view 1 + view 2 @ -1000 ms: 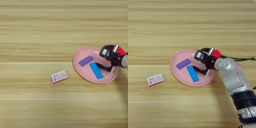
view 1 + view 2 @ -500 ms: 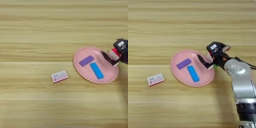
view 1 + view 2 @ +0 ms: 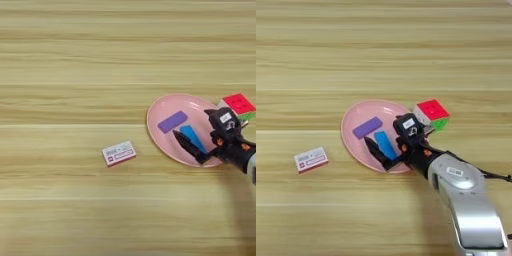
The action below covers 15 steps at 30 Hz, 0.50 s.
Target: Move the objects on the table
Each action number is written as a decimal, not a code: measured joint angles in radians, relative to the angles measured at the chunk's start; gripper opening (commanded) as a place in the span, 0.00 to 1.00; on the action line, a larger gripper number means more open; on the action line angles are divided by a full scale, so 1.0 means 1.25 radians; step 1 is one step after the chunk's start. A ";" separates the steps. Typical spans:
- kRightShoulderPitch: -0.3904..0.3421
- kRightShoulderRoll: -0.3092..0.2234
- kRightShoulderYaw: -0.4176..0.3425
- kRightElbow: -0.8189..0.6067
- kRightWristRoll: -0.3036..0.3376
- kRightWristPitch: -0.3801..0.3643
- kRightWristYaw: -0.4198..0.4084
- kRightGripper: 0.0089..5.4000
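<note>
Jaws (image 3: 387, 150) back over the pink plate (image 3: 351, 135) — spread, astride the blue bar (image 3: 386, 145) — forearm (image 3: 468, 200) low.

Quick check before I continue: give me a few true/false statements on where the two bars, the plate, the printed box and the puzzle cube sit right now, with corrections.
1. The bright blue flat bar lies on the round pink plate. True.
2. The purple flat bar lies on the light wooden table, off the plate. False: it lies on the plate, left of the blue bar and further back.
3. The white-and-red printed box sits on the table left of the plate. True.
4. The multicoloured puzzle cube rests on the plate. False: it stands on the table at the plate's right rim.
5. The right gripper hangs over the printed box. False: it is over the plate, by the blue bar.
</note>
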 measured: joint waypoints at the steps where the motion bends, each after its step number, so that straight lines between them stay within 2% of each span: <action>1: -0.001 -0.004 0.003 0.007 -0.014 0.000 -0.008 0.99; 6: -0.013 -0.017 0.026 0.073 -0.054 0.000 -0.035 0.99; 15: -0.034 -0.021 0.059 0.133 -0.059 0.001 -0.031 0.99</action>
